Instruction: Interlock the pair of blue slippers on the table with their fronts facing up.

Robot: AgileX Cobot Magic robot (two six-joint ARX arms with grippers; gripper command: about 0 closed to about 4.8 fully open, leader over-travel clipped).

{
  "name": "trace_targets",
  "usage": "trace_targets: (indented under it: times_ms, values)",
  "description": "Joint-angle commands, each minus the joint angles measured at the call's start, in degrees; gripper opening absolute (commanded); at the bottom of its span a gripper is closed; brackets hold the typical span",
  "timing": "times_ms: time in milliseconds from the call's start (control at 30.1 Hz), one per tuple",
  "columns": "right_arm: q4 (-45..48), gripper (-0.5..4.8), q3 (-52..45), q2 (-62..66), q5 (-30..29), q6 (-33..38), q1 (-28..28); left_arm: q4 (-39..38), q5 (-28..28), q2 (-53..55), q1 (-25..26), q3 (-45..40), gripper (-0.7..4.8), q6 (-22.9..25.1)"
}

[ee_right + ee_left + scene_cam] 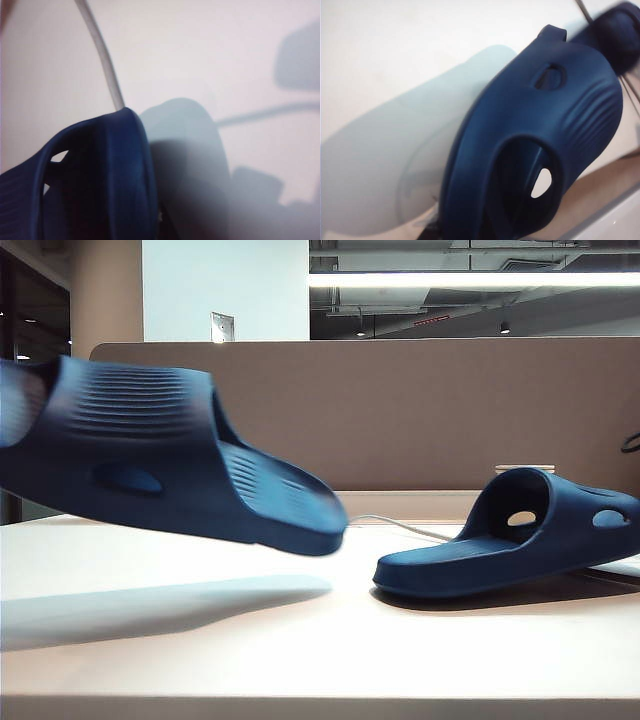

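Nearest the exterior camera, one blue slipper (170, 455) hangs clear of the white tabletop (300, 650), tilted with its heel dipping toward the middle and its shadow on the surface below. The left wrist view looks along this slipper's ribbed strap (555, 125); the left gripper's fingers are out of sight beneath it, nearly pressed together, and they seem to pinch the slipper's toe, though the contact itself is hidden.

Further back on the right, the second slipper (520, 535) is tilted, its toe end raised off the tabletop, well apart from the first. It fills the right wrist view (95, 175), but the right gripper's fingers do not show and I cannot tell their state. A thin white cable (400, 527) lies behind, before the brown partition (400, 410).

A shallow toe pinch could let the raised slipper swing or drop, and meeting its mate off-angle would spoil the interlock.
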Motion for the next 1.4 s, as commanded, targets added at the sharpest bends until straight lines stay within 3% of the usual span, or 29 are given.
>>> trace_targets:
  times_ms: [33,498,664,864,1395]
  values:
    - [2.6,0.52,0.2,-0.2,-3.5,1.9,0.0,0.3,4.3,1.2,2.8,-0.6,-0.04,0.3]
    - [5.2,0.52,0.2,-0.2,-9.1,4.2,0.3,1.3,1.3,8.5,2.9,-1.0,-0.04,1.9]
    - [6.7,0.52,0.2,-0.2,-11.5,5.7,0.4,2.6,3.3,10.9,2.9,-1.0,-0.04,1.9]
    - [7.2,0.51,0.2,-0.2,-11.7,5.9,2.4,6.5,9.2,14.8,2.9,-1.0,-0.04,1.1]
    - [10.6,0.52,0.2,-0.2,-11.3,6.1,6.3,11.0,16.3,21.7,2.9,-1.0,-0.04,-0.8]
